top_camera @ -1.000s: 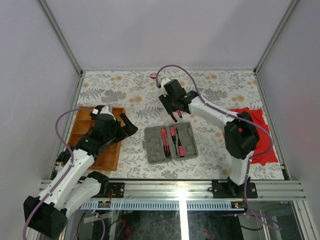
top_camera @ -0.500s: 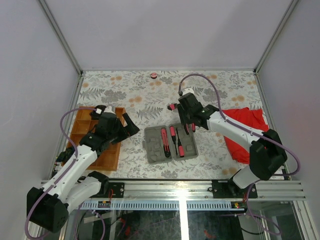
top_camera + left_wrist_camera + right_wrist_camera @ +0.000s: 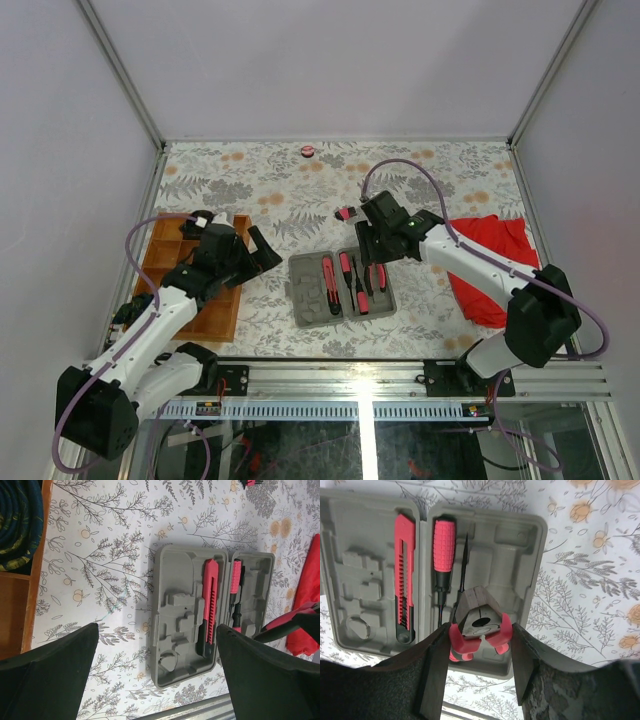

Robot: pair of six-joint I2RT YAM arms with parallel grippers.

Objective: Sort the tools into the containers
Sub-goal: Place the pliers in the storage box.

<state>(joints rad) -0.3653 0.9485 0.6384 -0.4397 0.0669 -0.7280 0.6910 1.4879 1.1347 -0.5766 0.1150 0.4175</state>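
The case [image 3: 303, 302] lies between the tray [image 3: 216, 316] leftward and the cloth [image 3: 497, 243] rightward.

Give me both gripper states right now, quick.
Left gripper: open, holding nothing.
Right gripper: closed on the pliers, above the grey case.

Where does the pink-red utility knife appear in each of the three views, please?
Top external: knife in the left half of the grey case, lower centre.
Left wrist: knife right of centre.
Right wrist: knife upper left.
Shared landmark: the screwdriver across the hinge from it.
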